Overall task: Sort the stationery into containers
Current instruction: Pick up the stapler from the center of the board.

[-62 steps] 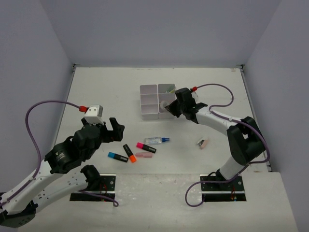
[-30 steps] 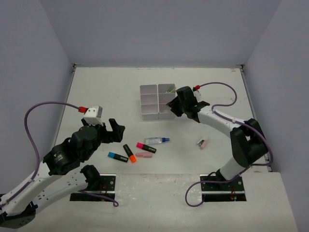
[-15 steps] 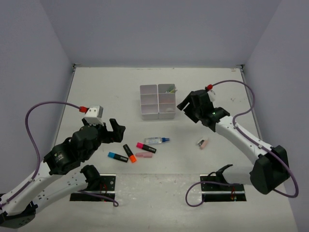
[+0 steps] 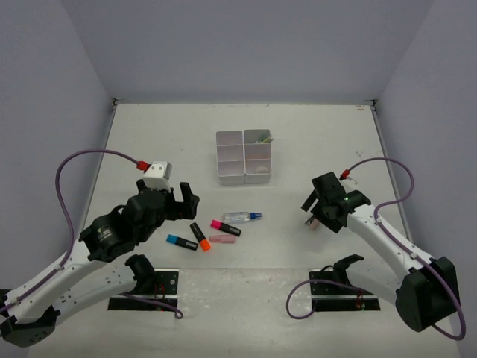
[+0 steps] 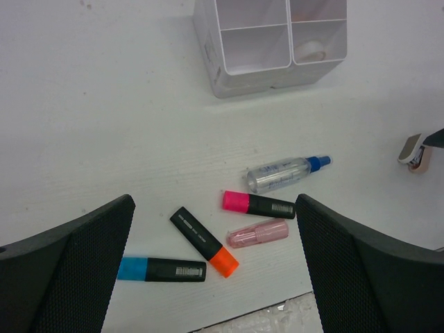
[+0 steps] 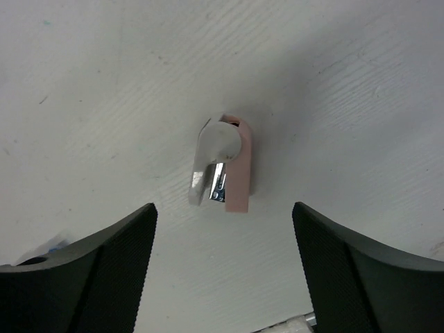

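Note:
The white tray (image 4: pixel 244 156) of containers stands mid-table, with a tape ring (image 5: pixel 312 50) in its near right compartment. Black highlighters with blue (image 5: pixel 161 269), orange (image 5: pixel 205 232) and pink (image 5: pixel 258 204) ends lie beside a pink eraser (image 5: pixel 258 234) and a blue-capped glue pen (image 5: pixel 284 173). My left gripper (image 4: pixel 182 201) hovers open above and left of this group, holding nothing. My right gripper (image 6: pixel 225 277) hangs open over a small pink and white stapler (image 6: pixel 225 166), apart from it.
Thin pens (image 4: pixel 259 136) lean in the tray's far right compartment. Grey walls close the table on the left, back and right. The arms' bases (image 4: pixel 145 282) sit at the near edge.
My right arm has pulled back from the tray to the near right, over the small stapler, and its jaws have opened. My left arm shifted slightly to the right.

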You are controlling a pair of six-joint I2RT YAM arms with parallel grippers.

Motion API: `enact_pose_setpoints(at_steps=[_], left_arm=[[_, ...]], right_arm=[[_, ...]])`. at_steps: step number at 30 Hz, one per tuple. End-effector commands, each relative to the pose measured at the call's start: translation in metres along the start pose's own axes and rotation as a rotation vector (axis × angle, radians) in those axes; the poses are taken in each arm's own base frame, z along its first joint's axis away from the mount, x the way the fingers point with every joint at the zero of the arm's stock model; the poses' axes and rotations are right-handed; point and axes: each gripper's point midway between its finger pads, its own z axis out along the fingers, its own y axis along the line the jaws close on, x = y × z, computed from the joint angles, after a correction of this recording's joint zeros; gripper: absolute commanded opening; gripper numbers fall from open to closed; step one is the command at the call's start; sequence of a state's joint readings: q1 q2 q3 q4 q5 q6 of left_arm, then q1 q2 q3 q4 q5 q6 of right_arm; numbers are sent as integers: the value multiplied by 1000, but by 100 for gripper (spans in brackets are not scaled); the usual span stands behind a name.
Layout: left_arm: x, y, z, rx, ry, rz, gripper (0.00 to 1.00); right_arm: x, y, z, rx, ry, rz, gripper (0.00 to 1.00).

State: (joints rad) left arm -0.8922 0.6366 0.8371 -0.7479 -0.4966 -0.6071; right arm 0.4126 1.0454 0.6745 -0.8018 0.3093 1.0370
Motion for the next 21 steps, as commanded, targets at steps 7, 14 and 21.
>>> enact_pose_setpoints(at_steps=[7,14,21], left_arm=[[-3,-16,-10,89,-28,30,100],[-2,-13,-6,50,-17,30,100],[-7,-22,-1,36,0,-13,100]], right_arm=[[21,11,40,12,116,-47,64],[30,7,53,41,148,-76,39],[20,38,22,-105,13,-304,0]])
